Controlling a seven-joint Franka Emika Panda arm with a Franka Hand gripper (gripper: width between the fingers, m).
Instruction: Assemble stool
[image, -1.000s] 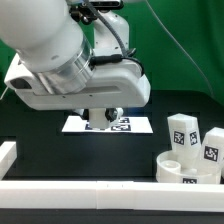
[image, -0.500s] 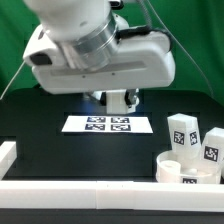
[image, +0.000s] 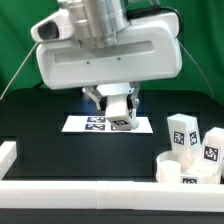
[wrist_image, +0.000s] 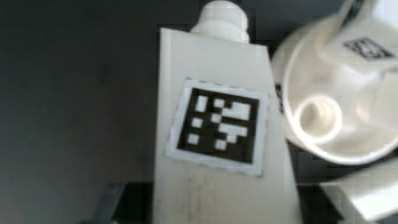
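Wrist view: pincer (wrist_image: 217, 192) w/ its two dark fingers cut off at the frame edge, closed on a white leg (wrist_image: 214, 120) w/ a square tag. Seat disc (wrist_image: 347, 90) lies near it, at 2 o'clock, partly cut off. Exterior view: the pincer (image: 113, 108) shows plainly below the arm body, above the marker board (image: 100, 124). Two more legs (image: 193, 138) stand at 4 o'clock by the rail (image: 90, 193); black table (image: 50, 150) is open at 8 o'clock.

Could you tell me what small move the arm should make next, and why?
Probably carry the leg toward the seat disc at the exterior view's right. The tool seems shut on the leg above the marker board, peg end free, and the seat disc, apart from it, shows a round socket.
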